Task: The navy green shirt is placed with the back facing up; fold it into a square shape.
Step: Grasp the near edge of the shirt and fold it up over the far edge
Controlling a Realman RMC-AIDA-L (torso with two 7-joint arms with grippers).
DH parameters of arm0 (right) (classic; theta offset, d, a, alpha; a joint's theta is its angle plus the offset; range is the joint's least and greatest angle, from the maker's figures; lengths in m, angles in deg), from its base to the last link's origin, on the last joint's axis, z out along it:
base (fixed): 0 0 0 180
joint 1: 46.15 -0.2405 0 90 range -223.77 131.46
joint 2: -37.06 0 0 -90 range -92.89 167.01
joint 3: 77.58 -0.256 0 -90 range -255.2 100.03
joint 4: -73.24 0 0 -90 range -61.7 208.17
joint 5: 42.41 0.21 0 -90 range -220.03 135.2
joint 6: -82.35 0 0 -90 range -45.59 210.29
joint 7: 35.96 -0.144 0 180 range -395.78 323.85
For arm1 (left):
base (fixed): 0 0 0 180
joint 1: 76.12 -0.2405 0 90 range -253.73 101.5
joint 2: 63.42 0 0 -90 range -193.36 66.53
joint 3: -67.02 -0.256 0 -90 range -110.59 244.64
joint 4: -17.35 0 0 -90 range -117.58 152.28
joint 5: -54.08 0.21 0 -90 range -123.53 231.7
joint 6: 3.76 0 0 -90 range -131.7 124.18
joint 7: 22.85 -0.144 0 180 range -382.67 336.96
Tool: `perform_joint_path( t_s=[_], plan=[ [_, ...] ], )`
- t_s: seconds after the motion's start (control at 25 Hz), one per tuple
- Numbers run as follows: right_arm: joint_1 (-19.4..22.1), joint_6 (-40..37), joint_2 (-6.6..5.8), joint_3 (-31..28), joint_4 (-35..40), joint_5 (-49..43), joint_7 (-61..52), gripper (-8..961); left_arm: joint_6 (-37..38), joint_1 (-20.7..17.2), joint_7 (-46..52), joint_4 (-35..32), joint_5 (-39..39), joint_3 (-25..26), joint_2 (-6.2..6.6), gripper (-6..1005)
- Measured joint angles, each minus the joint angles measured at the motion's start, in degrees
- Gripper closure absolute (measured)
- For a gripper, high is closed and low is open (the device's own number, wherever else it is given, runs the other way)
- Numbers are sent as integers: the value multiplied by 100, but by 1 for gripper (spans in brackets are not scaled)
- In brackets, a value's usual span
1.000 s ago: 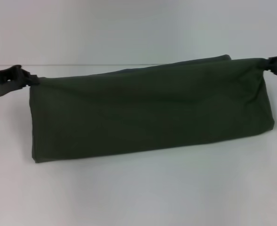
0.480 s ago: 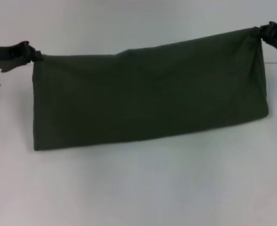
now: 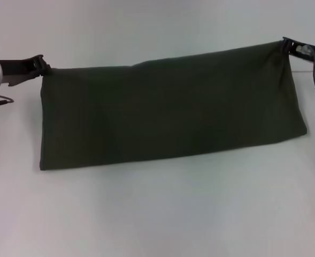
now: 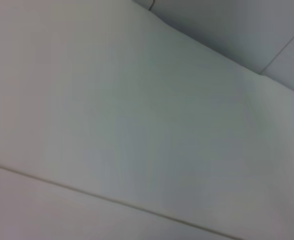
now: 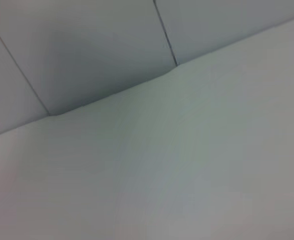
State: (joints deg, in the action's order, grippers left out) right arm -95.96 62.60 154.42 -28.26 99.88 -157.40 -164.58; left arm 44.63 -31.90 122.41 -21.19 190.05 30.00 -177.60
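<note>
— Left gripper (image 3: 41, 68) is clamped on the shirt's (image 3: 168, 110) upper left corner, and our right gripper (image 3: 285, 47) is pinched on the upper right corner. Both are about as high as they were a second ago, and the right one is higher than the left, so the top edge slopes.

— What does the move change for us?

— A second ago the cloth lay in a low, bulging fold with a second layer showing behind the top edge. Now we hold it stretched between the two grippers as a flatter, taller panel. Its lower edge seems to touch the table (image 3: 157, 214) still, though we cannot be sure along the whole length. We judge this to be the carry-over stage of a fold: the raised edge has yet to be laid down on the rest.

— And the shirt itself?

— Dark olive, plain on the side facing us, no lettering in sight. It hangs wide and shallow, fairly smooth, with slight puckers at each gripped corner. Sleeves do not show, so we take them to be tucked in already.

— Do the wrist views help?

— No, they show only pale table and wall, no cloth.
</note>
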Motion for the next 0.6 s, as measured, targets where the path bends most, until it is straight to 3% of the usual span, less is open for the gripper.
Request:
perform_joint_path(
  t_s=[0.6],
  plan=[
    [-260,276,-8,307,-42,-15,4,916,-327,-56,64,3,9,-45,-110,958]
  ],
)
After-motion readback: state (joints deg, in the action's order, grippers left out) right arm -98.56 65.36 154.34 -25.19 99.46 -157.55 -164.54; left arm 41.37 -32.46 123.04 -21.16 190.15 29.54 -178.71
